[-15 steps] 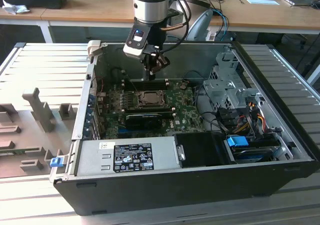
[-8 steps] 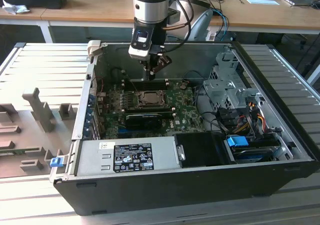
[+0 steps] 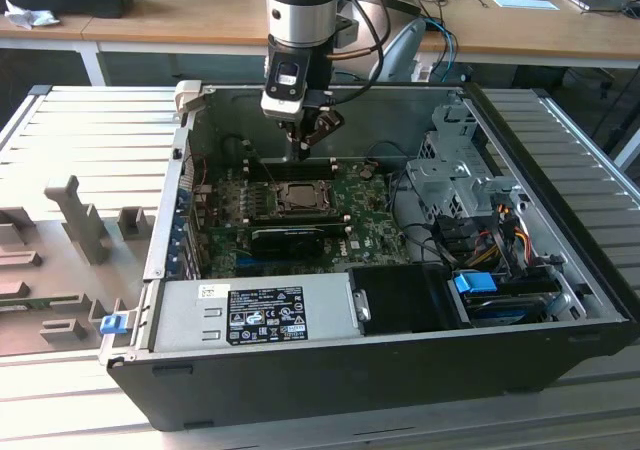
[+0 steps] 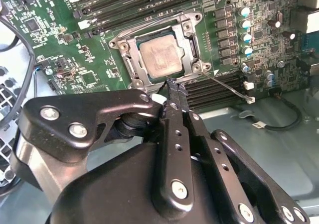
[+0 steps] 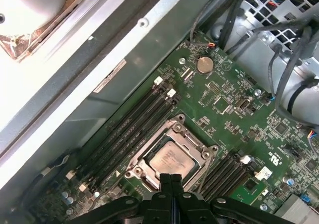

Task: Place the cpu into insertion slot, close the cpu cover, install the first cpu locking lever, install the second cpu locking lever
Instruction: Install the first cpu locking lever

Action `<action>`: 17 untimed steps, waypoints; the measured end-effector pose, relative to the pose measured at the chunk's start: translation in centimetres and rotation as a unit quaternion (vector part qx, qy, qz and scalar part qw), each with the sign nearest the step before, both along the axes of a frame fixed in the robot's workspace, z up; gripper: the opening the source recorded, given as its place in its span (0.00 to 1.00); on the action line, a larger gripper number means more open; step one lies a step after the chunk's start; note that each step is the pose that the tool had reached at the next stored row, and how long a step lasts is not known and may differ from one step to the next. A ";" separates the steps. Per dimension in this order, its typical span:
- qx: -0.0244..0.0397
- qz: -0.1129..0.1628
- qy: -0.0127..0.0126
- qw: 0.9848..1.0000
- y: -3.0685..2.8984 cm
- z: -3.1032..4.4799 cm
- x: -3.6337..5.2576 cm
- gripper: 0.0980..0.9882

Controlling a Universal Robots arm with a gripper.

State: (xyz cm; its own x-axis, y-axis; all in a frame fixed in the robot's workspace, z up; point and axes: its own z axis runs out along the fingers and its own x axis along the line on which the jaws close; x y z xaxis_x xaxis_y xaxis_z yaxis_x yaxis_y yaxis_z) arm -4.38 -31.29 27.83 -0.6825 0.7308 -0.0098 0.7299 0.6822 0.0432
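The open computer case [image 3: 380,370] lies on its side on a slatted metal table [image 3: 80,130] and takes up the middle of the exterior view. Inside it, a grey power supply [image 3: 255,310] sits along the lower left. A metal drive cage [image 3: 445,180] with bundled cables stands at the exterior view's right. The green motherboard [image 3: 360,205] covers the floor of the case in the centre.

The insertion slot [image 4: 119,45] is set into that board, beside rows of long black memory slots [image 4: 129,5]. The cpu [image 4: 160,57] lies flat inside the slot with its dull silver top facing up, in both wrist views [image 5: 169,159]. The cpu cover [image 4: 188,42] lies down around it, so the chip shows through the square window. A thin wire lever [image 4: 227,87] runs from one corner of the slot out across the neighbouring memory slots.

The gripper [image 3: 303,150] hangs from the arm in the upper centre of the exterior view, above the board and just behind the slot. In the second wrist view the gripper [image 4: 172,82] has its two black fingers [image 4: 175,109] pressed together with no gap, and nothing can be seen between them. Their tip is in the air well above the slot, and only overlaps its edge in the view. In the first wrist view the tip [image 5: 171,178] overlaps the border of the cpu.
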 end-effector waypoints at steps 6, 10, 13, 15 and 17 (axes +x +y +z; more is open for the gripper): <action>0.000 0.012 0.000 1.000 0.00 0.00 0.00 0.01; 0.000 0.024 0.000 1.000 0.00 0.00 0.00 0.01; 0.000 0.031 0.000 1.000 0.00 -0.01 0.00 0.01; 0.000 0.037 0.000 0.999 0.00 -0.01 0.00 0.01; 0.000 0.044 0.000 0.999 0.00 -0.01 0.00 0.01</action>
